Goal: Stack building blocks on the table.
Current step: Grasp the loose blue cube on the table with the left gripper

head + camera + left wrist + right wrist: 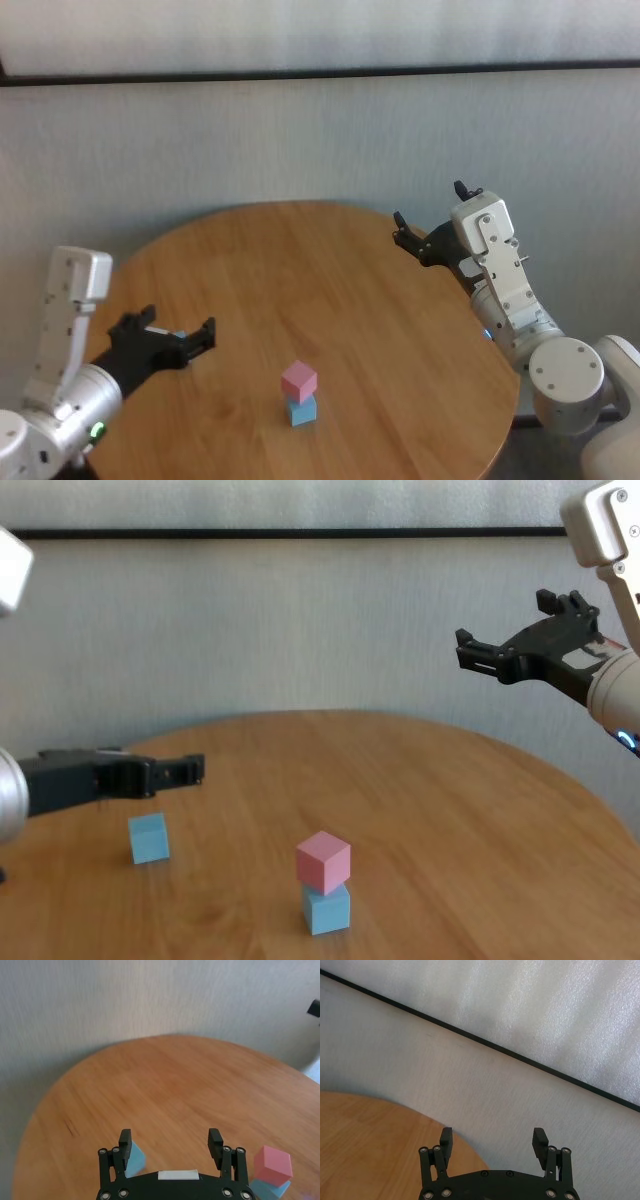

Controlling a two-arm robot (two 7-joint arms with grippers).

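- With the pink cube [323, 861] already seated on a light blue cube [326, 907], two of three blocks stacked; pair standing toward the near edge of the tabletop [330, 290], about midway across.
- Pink cube turned slightly askew on its base, yet resting flat and fully carried, as far as visible.
- Second light blue cube [149, 838] alone on the wood toward the left edge, well apart from the stack; hidden in the head view behind the left arm.
- Left tool [176, 770] spread wide and holding nothing, hovering just above and beside that loose cube; in its wrist view, cube [134, 1158] showing partly behind one finger, not between the two.
- Right tool [432, 222] also spread wide and empty, raised clear by the far right edge, pointing toward the wall; apparently parked.
- Remaining, by judgement: close on the loose blue cube, carry it across, set it on the pink one.
- Likely risk: skewed pink top offering a less square seat, so careful alignment needed.
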